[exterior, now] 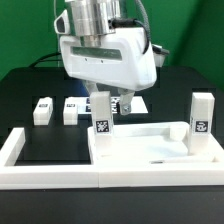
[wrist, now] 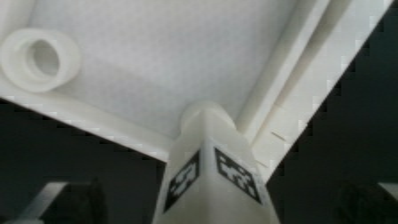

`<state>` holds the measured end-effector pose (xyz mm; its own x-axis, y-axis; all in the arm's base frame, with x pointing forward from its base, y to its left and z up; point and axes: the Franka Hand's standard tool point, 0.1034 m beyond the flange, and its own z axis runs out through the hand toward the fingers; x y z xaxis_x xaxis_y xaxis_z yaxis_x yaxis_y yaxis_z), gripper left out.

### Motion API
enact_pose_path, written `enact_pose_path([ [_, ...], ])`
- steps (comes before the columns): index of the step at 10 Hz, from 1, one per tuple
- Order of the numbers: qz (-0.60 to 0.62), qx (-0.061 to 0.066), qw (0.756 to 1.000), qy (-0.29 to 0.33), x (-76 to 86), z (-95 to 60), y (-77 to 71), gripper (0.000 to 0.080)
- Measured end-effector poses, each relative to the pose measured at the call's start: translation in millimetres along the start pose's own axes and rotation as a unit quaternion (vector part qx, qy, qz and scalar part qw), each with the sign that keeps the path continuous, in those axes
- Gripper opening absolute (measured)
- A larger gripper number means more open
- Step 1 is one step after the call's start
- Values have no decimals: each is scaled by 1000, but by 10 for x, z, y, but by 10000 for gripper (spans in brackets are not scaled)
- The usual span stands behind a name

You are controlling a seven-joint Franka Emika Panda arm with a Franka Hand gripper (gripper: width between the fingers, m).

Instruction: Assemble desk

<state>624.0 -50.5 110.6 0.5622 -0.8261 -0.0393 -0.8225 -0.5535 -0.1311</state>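
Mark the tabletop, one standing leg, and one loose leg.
Tabletop (exterior: 150,146): exterior view, flat inner floor.
Standing leg (exterior: 202,116): exterior view, tagged front face.
Loose leg (exterior: 42,112): exterior view, front face.

The gripper (exterior: 114,102) is built around a broad white housing (exterior: 105,60) with rounded edges, glossy on its front and shaded pale grey along its underside. At twelve o'clock of the housing a silver-grey metal wrist flange (exterior: 88,18) is seen, ringed with fine horizontal ribs. Thin black cables (exterior: 143,22) are looped at two o'clock of it. At six o'clock short grey fingers (exterior: 127,100) are shown. In the wrist view they are rendered only as blurred grey shapes (wrist: 64,200).
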Motion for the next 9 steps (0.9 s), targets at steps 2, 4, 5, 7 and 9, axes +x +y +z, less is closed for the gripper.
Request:
enact_pose_path([
  [2,-94,-7,996,4,16,-11,1,649],
  [4,-253,-21,967,18,87,-81,-66,649],
  [5,-248,-21,968,18,98,-78,-55,649],
  [7,-232,-22,972,18,94,-75,-55,611],
  [9,-170,-19,985,19,89,-71,-58,436],
])
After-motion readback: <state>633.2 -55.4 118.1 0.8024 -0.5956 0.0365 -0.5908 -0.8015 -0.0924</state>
